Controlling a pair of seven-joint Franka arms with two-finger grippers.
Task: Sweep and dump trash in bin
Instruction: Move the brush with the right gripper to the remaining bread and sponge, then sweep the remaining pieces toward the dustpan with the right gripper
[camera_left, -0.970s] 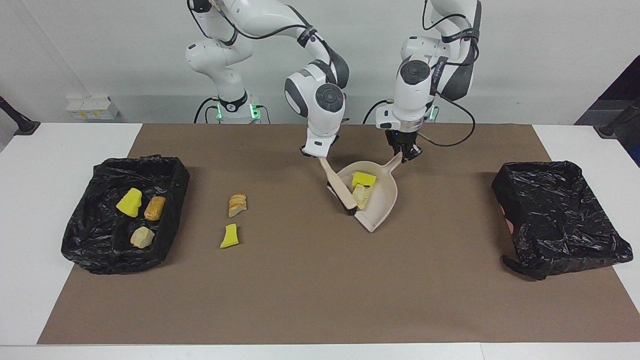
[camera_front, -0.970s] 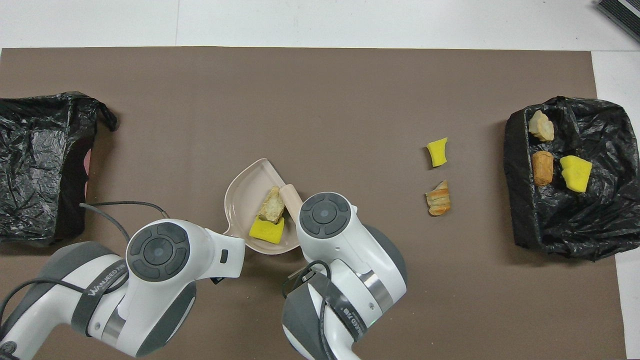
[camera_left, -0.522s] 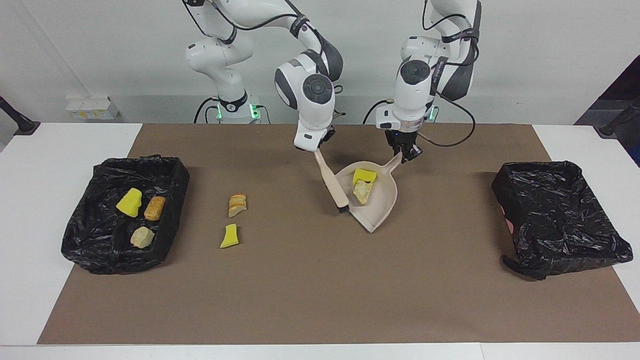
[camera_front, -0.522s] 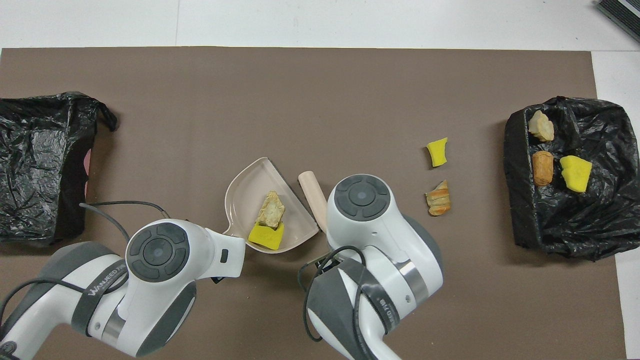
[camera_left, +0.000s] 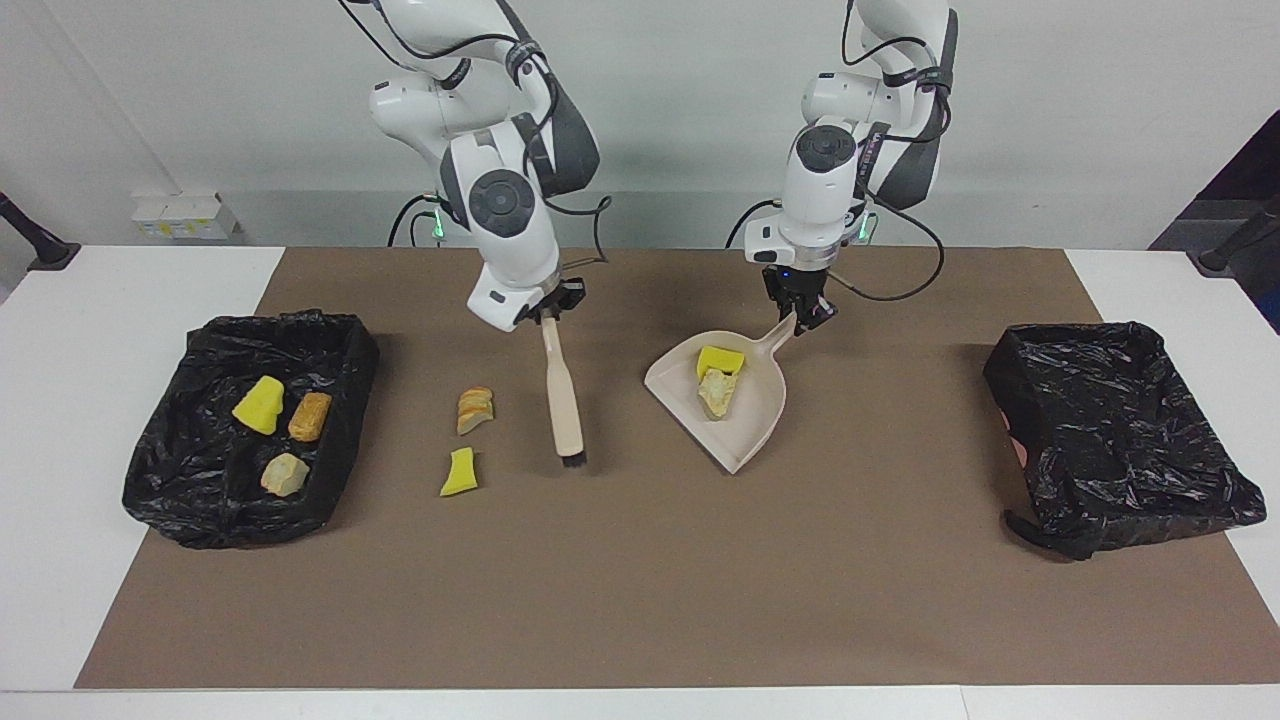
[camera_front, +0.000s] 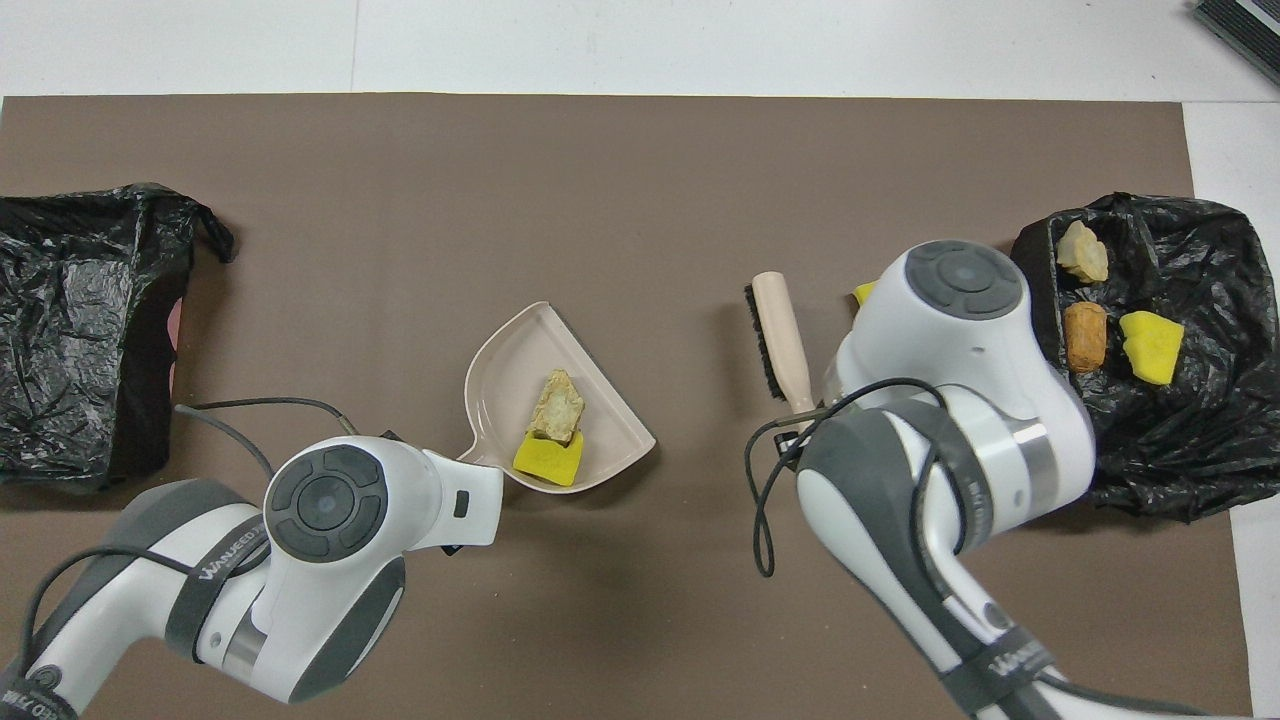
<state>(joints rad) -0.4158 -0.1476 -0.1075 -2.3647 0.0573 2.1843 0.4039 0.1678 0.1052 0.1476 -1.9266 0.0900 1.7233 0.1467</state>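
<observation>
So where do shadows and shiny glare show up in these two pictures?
Facing view: soft shadows on the brown mat beside the brush and dustpan; overhead view: glare patches on both black bin liners and faint arm shadows.

We can make out only pale lettering on the grey bands of the left arm (camera_front: 215, 585) and the right arm (camera_front: 1010, 662), beginning "WANEED" and cut off after that, and no other label or number is readable.
</observation>
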